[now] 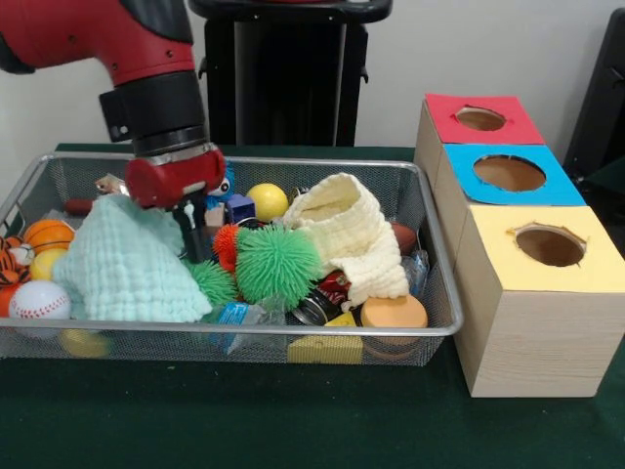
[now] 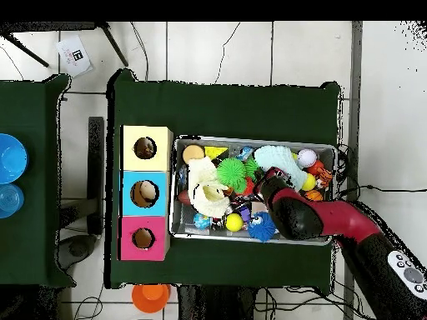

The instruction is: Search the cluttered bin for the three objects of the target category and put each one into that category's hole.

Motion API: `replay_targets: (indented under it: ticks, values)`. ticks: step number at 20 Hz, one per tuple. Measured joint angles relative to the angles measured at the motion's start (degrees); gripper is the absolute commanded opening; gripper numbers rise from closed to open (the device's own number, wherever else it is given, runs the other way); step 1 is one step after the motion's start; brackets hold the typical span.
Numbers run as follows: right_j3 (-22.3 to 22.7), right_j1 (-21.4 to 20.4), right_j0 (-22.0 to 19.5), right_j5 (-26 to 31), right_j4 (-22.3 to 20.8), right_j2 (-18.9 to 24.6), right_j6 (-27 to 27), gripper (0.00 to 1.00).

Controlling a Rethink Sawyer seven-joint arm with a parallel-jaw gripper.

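- A wire bin [image 1: 430, 322] of clutter sits on a green tabletop [image 1: 293, 420].
- The red arm's end effector [image 1: 192, 234] reaches down into the bin's middle, just beside a mint cloth [image 1: 127, 264]; it is closed, but whether it grips anything cannot be told.
- A spiky green ball [image 1: 278, 264] lies just beside it, touching a cream knit scarf [image 1: 356, 234].
- A baseball [image 1: 39, 300] and small basketball [image 1: 47, 234] lie at the bin's end beyond the cloth.
- Beside the bin stand three boxes with round holes: red [image 1: 483, 119], blue [image 1: 510, 174], yellow [image 1: 549, 246].
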Motion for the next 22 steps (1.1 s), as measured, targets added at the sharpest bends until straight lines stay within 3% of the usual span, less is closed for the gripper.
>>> replay_targets:
  ticks: [5,9,15,22]
  values:
    - [-6.3,5.7,-3.2,8.8,0.0,4.6,-2.1,0.00]
    - [-10.4,8.7,-3.4,15.0,0.0,6.7,-5.3,0.00]
    - [-14.1,10.2,-1.7,18.2,-0.2,7.7,-8.7,0.00]
    - [-14.0,8.9,1.3,18.2,-0.5,7.4,-8.8,0.00]
